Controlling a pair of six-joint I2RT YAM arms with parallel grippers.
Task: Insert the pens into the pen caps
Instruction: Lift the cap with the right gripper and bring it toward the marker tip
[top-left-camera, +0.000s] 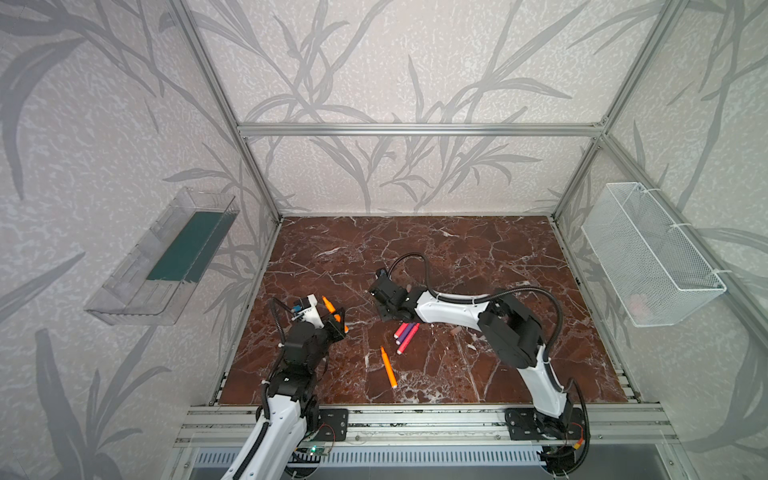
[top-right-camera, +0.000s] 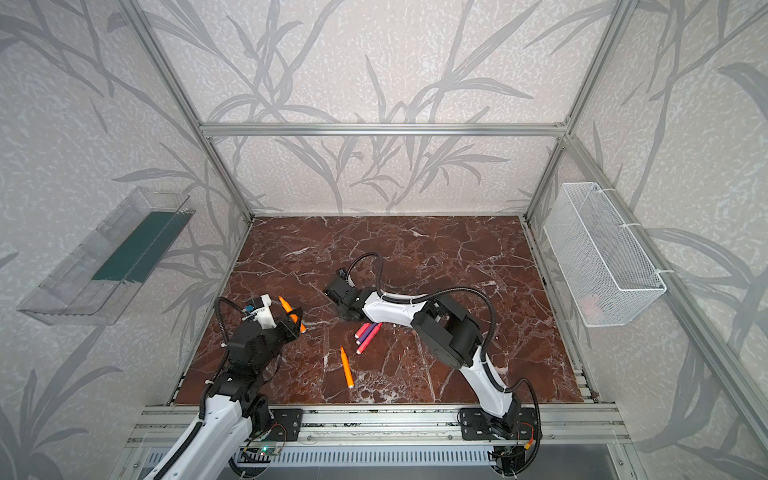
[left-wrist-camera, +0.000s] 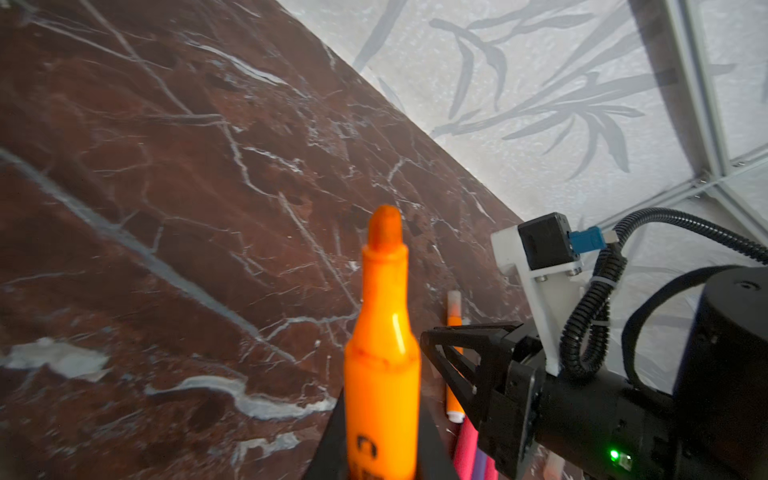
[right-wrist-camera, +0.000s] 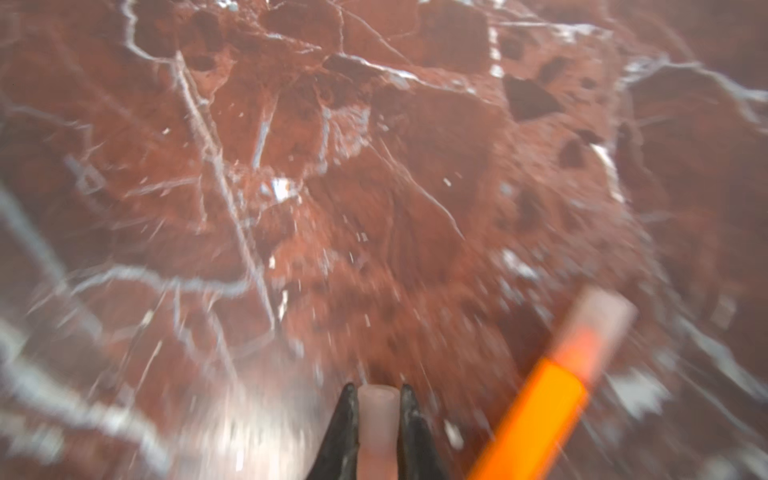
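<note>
Capping in progress: the left gripper (top-left-camera: 338, 321) pinches an orange pen (top-left-camera: 331, 306) by its barrel, the bare tip leading past the fingertips and lifted clear of the bench (top-left-camera: 498, 257); the right gripper (right-wrist-camera: 378, 388) is pressed onto a pale cap (right-wrist-camera: 377, 419) that juts just beyond its fingertips, low over the marble; pen and cap are apart.

The join looks likely to depend on alignment; the tip points off to one side of the right gripper rather than at it, so one wrist would have to turn until cap and barrel share a line, then push straight along it; a skewed push could squirt the slick little cap out of the grip; whether its leading end is the open one cannot be told for sure.

A capped pen (right-wrist-camera: 540, 399) lies just beside the right gripper; pink and purple pens (top-left-camera: 407, 332) lie close behind it, under the wrist; a loose orange pen (top-left-camera: 388, 368) lies between the arms, nearer their bases.

Beyond both grippers the marble is open; the left gripper sits near the bench's side edge, so meeting toward the middle seems safer.
</note>
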